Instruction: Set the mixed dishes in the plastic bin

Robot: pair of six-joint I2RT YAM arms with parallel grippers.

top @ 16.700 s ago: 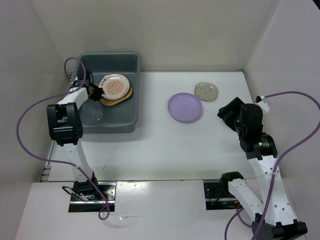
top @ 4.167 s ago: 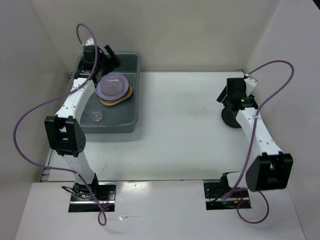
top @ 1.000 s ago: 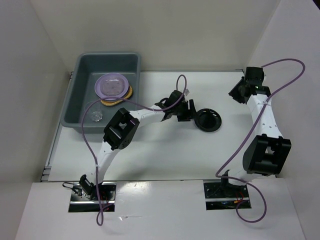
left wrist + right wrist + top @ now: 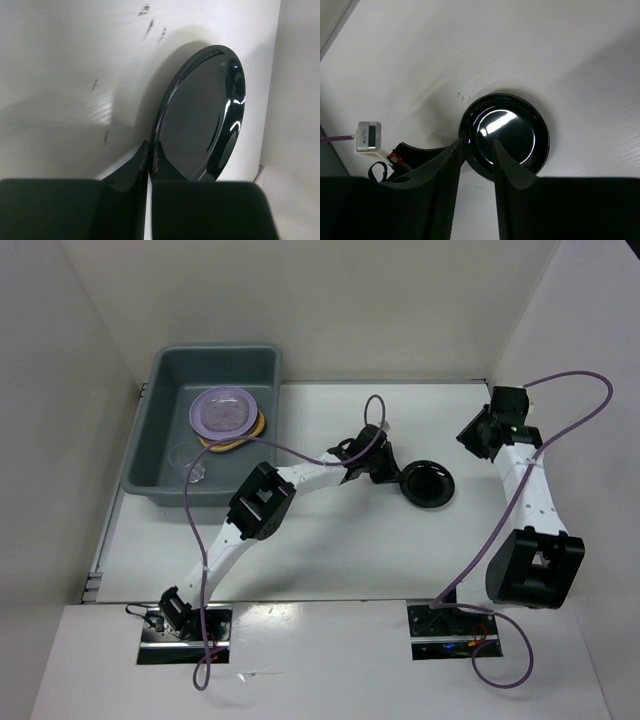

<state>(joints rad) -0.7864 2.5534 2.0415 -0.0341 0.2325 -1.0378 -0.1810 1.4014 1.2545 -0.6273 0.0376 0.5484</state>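
A black round dish (image 4: 428,483) lies on the white table right of centre. My left gripper (image 4: 392,472) is shut on its left rim. In the left wrist view the jaws (image 4: 150,151) pinch the edge of the glossy black dish (image 4: 202,112), which is tilted slightly. My right gripper (image 4: 474,433) hangs higher to the right, open, nothing between its fingers (image 4: 476,145); the black dish (image 4: 506,134) shows far below them. The plastic bin (image 4: 215,365) at the back left holds a lavender plate (image 4: 224,411) on a tan plate (image 4: 228,444), and a clear glass cup (image 4: 195,472).
White walls close in the table on the left, back and right. Purple cables loop from both arms, one arching over the table near the left wrist (image 4: 375,405). A small white tag (image 4: 368,136) hangs on the left arm's cable.
The left gripper has moved from the bin to the black dish and closed on its rim. The right arm has moved sideways and lower.
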